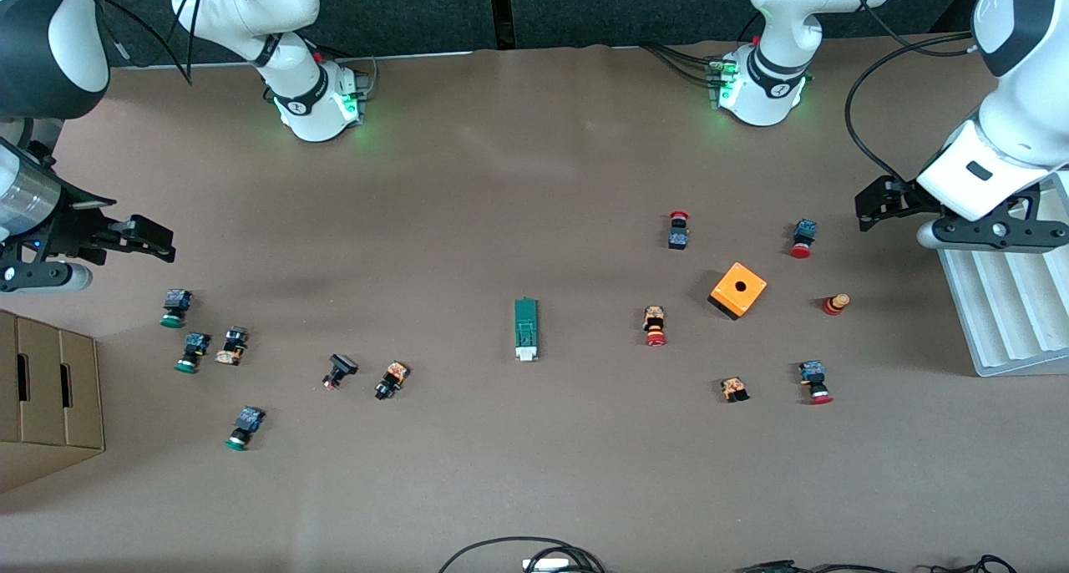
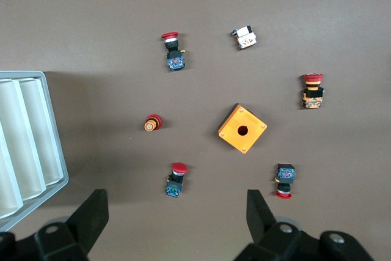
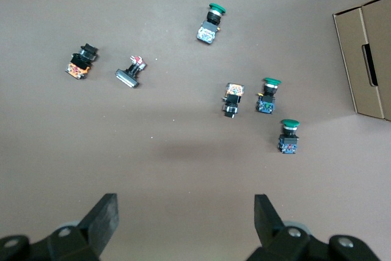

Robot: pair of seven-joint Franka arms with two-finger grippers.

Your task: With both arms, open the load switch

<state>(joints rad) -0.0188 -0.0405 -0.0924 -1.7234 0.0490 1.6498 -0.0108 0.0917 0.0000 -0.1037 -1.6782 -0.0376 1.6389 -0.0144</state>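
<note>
Green load switch (image 1: 525, 329) lies mid-table, untouched; left claw (image 2: 177, 218) and right claw (image 3: 183, 218) spread, raised.

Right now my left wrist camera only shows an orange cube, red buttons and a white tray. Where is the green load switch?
Observer: The load switch lies mid-table, toward the right arm's end from the orange cube.
Operator: Which way does its white end point?
Observer: Toward the front camera.
Operator: Is an arm touching it?
Observer: No. The right end effector hangs open above the green-capped buttons at its own end, and the left end effector hangs open beside the white tray.
</note>
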